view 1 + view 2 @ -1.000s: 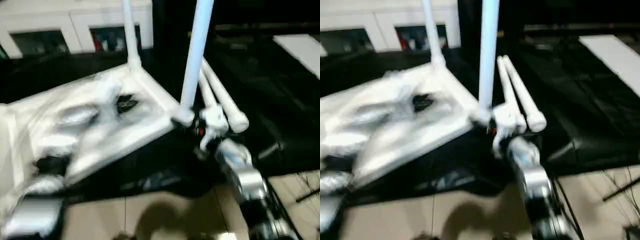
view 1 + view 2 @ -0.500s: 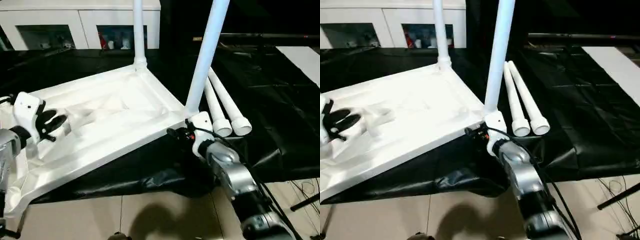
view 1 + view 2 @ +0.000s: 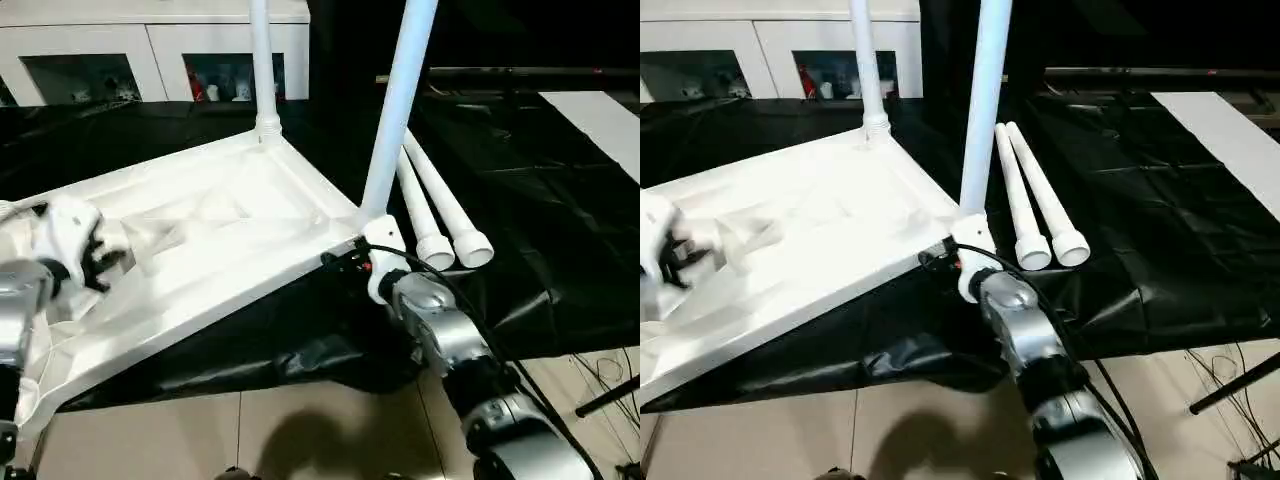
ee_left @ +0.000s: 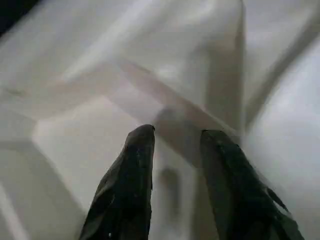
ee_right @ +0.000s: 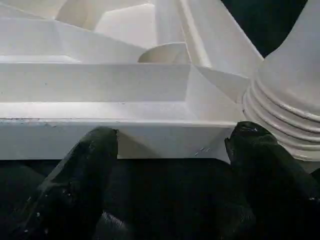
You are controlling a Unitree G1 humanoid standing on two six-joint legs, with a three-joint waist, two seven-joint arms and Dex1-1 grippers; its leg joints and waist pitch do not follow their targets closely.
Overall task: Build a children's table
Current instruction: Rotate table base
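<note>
- White plastic rectangular table top (image 3: 215,235) lies upside down on black sheeting (image 3: 560,220), ribbed underside up, tilted, near-left corner hanging past the sheet edge over the tan tiled floor (image 3: 330,440).
- Two long white tapered tube legs seated upright in corner sockets: far leg (image 3: 262,70) at the back corner, near leg (image 3: 395,110) at the right corner.
- Two loose white tube legs (image 3: 440,205) lie side by side on the sheeting, just right of the near leg, wide ends toward the robot.
- Left gripper (image 4: 175,145): over the ribbed underside at the top's left end, black fingers (image 4: 132,185) partly apart with a rib between them; can't tell whether they pinch it.
- Right gripper (image 5: 172,142): at the right corner by the near leg's socket, fingers spread wide below the top's edge, gripping nothing.
- White cabinet with glass doors (image 3: 150,60) behind.
</note>
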